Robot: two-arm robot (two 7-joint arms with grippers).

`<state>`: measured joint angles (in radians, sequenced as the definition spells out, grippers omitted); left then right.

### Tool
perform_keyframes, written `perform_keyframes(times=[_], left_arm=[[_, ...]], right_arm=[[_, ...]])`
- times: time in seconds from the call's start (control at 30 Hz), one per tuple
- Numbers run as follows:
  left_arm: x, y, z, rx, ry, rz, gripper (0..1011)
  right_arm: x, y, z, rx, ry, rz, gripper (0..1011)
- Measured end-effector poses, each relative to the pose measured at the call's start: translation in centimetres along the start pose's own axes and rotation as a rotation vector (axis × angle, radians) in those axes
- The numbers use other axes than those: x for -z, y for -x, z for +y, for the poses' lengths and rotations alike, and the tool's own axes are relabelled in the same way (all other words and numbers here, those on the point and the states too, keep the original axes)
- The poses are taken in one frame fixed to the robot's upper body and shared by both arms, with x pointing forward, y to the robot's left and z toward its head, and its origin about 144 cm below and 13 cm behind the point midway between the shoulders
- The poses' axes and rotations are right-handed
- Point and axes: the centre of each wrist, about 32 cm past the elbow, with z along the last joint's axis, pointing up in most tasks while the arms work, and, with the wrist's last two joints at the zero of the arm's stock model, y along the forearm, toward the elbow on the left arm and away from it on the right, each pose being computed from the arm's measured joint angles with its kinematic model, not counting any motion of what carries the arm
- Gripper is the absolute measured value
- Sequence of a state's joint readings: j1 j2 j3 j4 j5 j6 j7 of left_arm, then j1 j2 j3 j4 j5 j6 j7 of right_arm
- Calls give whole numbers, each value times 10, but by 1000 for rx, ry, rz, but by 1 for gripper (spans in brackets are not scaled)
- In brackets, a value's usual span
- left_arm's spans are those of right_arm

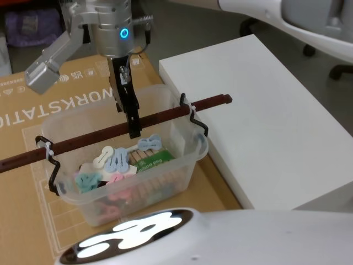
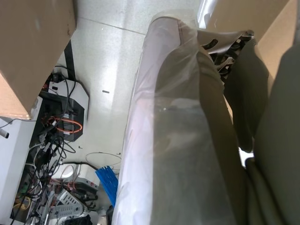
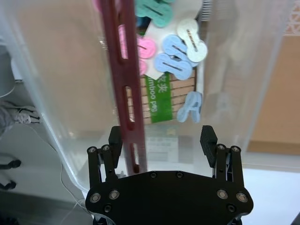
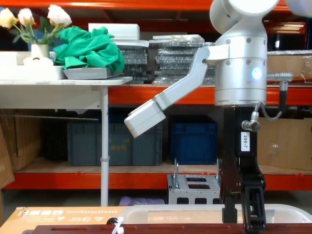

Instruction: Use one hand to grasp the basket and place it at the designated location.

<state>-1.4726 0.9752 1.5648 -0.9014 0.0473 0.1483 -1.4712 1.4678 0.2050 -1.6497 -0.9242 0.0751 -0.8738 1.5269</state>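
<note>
Over basket (image 1: 190, 160) handle (image 1: 165, 117), right end effector (image 3: 161, 137) spread astride it; forearm tag (image 4: 245, 141) "200-7"

- We are reaching our right arm (image 1: 108, 25) forward over the worktop and pointing its silver-grey wrist, lit by a blue ring, straight down.
- We are hanging the black forearm (image 4: 242, 141) vertically below that wrist.
- We are holding our right gripper (image 3: 161, 136) low, with its black fingers (image 3: 116, 137) spread well apart and the tips aimed downward.
- We are carrying a white bracket (image 4: 165, 105) on the wrist, jutting out toward our left.
</note>
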Motion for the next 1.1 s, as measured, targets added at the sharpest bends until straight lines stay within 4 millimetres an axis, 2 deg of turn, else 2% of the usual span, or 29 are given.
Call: perform_keyframes(times=[0.3, 0.57, 0.7, 1.1], left_arm=[[0, 0, 0, 0, 0, 0, 0], [0, 0, 0, 0, 0, 0, 0], [0, 0, 0, 0, 0, 0, 0], [0, 0, 0, 0, 0, 0, 0]], right_arm=[[-5, -3, 2, 28, -139, -97, 1000], [-8, 1, -6, 46, -151, -113, 1000], [-19, 7, -22, 63, -86, -101, 1000], [-39, 21, -50, 77, 28, -68, 1000]])
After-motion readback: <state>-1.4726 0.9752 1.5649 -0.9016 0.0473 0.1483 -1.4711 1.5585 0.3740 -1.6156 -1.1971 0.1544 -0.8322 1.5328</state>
